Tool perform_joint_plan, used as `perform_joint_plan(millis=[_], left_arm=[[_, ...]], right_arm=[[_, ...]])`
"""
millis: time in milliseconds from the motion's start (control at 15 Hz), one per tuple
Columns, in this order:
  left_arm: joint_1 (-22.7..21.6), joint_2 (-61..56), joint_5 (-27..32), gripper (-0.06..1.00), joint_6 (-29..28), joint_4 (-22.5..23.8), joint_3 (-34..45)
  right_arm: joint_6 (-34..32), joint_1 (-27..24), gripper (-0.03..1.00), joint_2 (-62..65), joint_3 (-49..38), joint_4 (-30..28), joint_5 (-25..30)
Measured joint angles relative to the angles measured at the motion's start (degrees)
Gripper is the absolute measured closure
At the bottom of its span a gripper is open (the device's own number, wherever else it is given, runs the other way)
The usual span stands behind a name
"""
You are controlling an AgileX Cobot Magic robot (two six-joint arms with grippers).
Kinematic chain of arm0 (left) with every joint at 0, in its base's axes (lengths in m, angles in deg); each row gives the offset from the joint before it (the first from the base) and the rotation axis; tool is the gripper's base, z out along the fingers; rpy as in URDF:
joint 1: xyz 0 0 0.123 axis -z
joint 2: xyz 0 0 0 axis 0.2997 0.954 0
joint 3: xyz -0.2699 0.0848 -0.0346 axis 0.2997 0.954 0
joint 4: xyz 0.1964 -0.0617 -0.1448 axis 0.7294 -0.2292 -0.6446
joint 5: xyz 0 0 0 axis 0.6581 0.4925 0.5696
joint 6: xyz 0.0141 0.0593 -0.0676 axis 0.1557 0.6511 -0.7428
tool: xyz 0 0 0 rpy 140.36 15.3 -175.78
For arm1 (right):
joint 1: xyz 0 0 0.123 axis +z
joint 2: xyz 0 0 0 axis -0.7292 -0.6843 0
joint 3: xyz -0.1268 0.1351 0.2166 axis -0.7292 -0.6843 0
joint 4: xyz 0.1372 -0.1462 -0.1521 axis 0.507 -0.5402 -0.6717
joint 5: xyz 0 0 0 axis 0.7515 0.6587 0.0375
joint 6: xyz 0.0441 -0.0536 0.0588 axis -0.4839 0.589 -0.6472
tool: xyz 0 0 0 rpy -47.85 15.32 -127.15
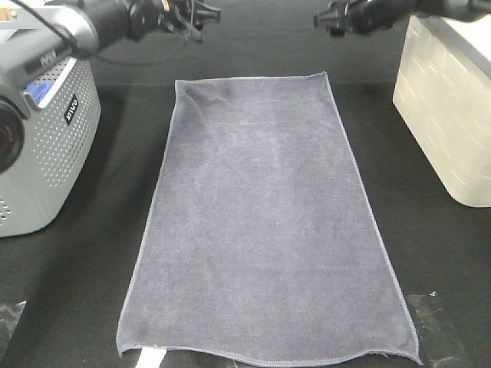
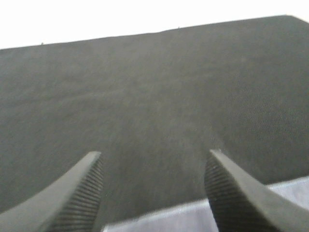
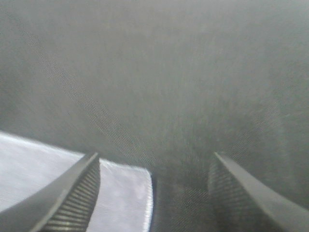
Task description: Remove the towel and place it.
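The grey-lavender towel (image 1: 261,222) lies flat and spread out lengthwise on the black table, its far hem near the back. My left gripper (image 1: 201,17) hovers above and behind the towel's far left corner, open and empty; its wrist view shows the two fingers apart over black cloth with the towel's edge (image 2: 174,215) between them. My right gripper (image 1: 328,21) hovers above and behind the far right corner, open and empty; its wrist view shows the towel's corner (image 3: 120,193) by one finger.
A grey perforated basket (image 1: 54,153) stands at the left edge. A white bin (image 1: 449,107) stands at the right. Clear tape patches lie at the front corners (image 1: 437,322). A white strip (image 1: 151,359) peeks from under the towel's near hem.
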Motion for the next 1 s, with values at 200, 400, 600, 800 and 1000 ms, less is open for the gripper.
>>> perform_joint_plan(millis=[200,400,600,800,1000], left_arm=[[0.6,-5.6,15.4,0.35,0.0,-1.9,0.0],[0.6,-12.0,31.0,0.35,-0.2,-6.9,0.0],[0.9,-19.4,45.1,0.35,0.9,-6.6,0.0],[1.0,-25.0,54.1,0.35,5.8,-4.4,0.0],[1.5,-30.1,54.4,0.35,7.3,-4.7,0.0]], right_arm=[[0.0,0.0,0.35,5.3,0.0,2.0,9.7],[0.0,0.0,0.35,11.2,0.0,3.1,23.1],[0.0,0.0,0.35,18.5,0.0,4.6,38.3],[0.0,0.0,0.35,23.3,0.1,4.7,48.5],[0.0,0.0,0.35,24.9,0.0,3.5,54.9]])
